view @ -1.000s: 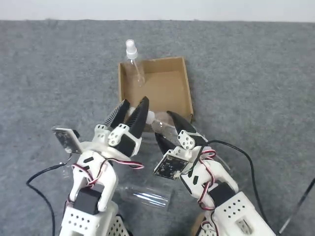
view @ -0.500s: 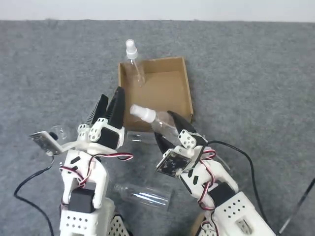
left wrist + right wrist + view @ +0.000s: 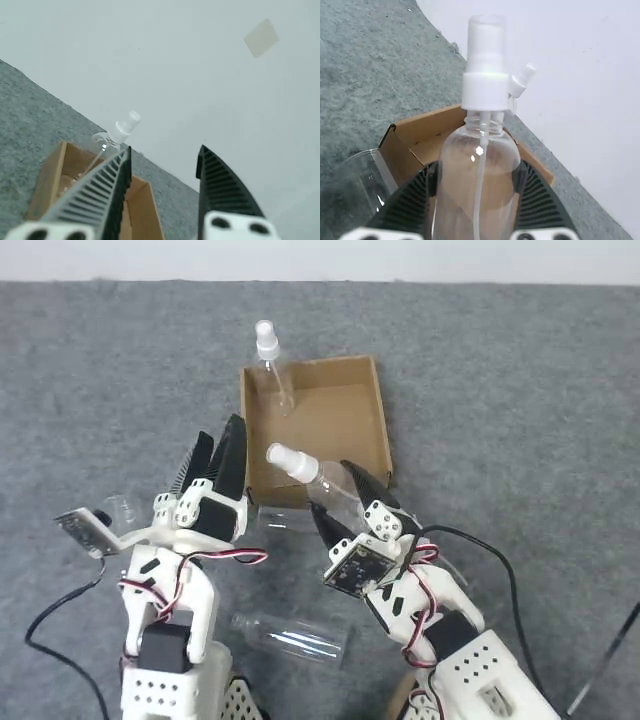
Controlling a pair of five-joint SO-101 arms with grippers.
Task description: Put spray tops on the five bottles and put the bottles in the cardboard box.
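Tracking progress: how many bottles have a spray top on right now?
2. A standing bottle in the cardboard box's far left corner; a held bottle in the right gripper at the box's near edge. Others may be hidden.

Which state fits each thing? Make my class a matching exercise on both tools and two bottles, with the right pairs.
1 left tool
2 right tool
3 farthest bottle
4 nearest bottle

A lying flat
B open, empty
C upright in the cardboard box
D shut on a capped bottle

Pairs: 1-B, 2-D, 3-C, 4-A.
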